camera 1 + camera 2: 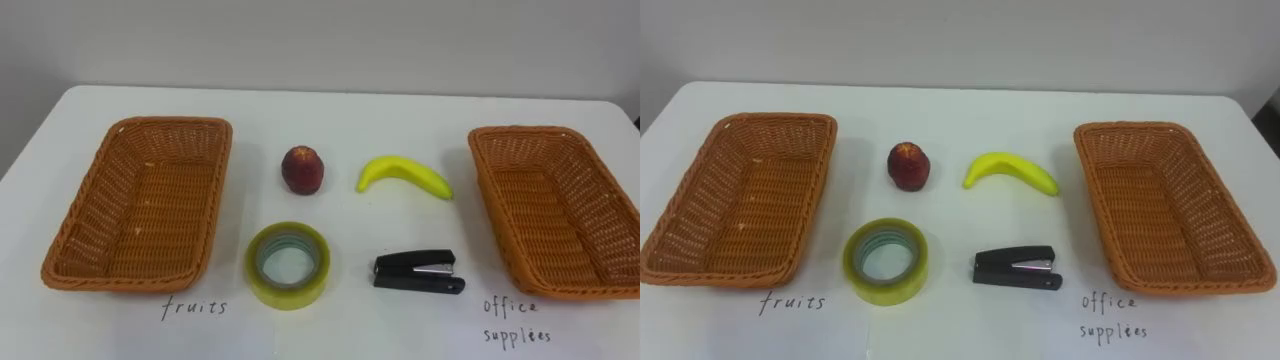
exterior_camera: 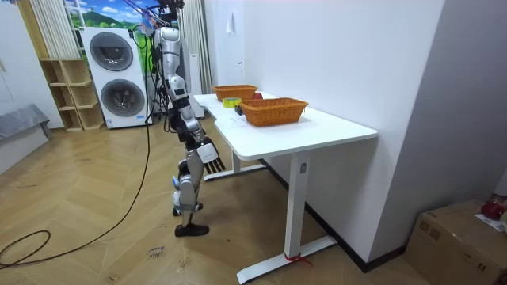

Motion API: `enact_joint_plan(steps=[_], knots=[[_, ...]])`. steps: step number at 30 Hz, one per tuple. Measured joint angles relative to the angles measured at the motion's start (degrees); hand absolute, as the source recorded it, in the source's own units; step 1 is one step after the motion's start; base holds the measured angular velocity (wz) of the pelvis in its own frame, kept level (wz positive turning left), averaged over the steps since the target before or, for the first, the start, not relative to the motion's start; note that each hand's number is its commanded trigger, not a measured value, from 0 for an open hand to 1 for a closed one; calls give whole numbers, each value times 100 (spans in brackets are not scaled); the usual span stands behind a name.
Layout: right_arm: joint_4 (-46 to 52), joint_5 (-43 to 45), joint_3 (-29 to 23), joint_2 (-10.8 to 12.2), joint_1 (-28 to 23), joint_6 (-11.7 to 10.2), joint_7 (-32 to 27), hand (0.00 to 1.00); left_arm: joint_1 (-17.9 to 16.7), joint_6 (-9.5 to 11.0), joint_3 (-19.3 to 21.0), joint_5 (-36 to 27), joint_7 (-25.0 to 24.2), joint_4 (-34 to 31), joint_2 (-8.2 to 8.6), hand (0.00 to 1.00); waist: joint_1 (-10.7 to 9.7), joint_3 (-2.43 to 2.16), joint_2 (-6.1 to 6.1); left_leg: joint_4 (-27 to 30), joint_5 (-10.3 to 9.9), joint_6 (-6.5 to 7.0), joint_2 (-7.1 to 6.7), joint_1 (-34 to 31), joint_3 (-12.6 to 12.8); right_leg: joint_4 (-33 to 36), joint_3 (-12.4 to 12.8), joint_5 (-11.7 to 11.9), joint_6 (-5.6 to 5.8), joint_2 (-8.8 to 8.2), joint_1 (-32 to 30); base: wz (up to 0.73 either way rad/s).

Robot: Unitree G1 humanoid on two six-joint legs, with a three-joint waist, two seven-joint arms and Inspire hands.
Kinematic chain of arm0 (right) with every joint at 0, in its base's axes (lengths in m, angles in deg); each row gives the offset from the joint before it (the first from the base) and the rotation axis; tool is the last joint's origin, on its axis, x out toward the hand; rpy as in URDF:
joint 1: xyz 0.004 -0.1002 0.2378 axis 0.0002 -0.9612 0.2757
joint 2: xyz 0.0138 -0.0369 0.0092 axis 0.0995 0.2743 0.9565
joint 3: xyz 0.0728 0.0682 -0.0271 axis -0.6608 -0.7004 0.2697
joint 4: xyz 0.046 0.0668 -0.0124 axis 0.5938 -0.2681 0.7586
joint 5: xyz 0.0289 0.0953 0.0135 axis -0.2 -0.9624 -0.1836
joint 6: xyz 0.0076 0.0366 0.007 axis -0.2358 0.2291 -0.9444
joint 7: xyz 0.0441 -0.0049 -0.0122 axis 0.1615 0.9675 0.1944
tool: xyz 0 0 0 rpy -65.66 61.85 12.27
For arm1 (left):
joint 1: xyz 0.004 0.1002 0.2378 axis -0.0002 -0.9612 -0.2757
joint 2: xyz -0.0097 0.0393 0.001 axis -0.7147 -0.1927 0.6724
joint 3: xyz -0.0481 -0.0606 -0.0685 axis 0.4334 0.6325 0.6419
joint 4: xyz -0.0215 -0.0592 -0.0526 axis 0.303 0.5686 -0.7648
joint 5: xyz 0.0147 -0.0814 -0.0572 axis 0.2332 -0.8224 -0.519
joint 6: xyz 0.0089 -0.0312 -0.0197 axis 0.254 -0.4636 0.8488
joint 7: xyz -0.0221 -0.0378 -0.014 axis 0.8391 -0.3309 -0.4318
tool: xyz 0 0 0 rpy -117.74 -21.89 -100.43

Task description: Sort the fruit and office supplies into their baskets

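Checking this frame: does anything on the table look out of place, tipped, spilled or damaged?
Nothing stands out. The left basket and the right basket sit upright and empty. The apple, banana, tape roll and stapler lie apart between them on the white table, intact and not yet sorted.

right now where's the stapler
In the left eye view the stapler lies right of centre, between the tape roll and the right basket, below the banana.

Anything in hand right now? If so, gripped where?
Nothing is held. The apple, banana, tape roll and stapler lie loose on the table between the left basket and right basket; the right hand hangs by the robot's side.
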Motion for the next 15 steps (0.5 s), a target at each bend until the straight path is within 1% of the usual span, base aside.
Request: enact_joint_plan(steps=[3, 10, 15], knots=[[-3, -13, 1, 0, 2, -34, 35, 0, 12, 4, 3, 118, 25, 0, 0, 0, 3, 0, 1, 0, 0, 0, 0, 1, -1, -1, -1, 0, 0, 0, 0, 0], [-6, -10, 2, -1, 2, -34, 98, 0, 33, 16, 4, 220, 135, 0, 0, 0, 8, 2, 5, -2, 0, 0, 0, 1, -4, -4, 2, 0, 0, 0, -4, 0], [-94, -209, 0, 10, 0, -39, 83, 0, 14, 109, 7, 218, 207, 25, 3, 0, 8, 5, 8, -1, 0, 0, -3, 16, 3, -4, 10, 0, 0, 1, 15, 0]])
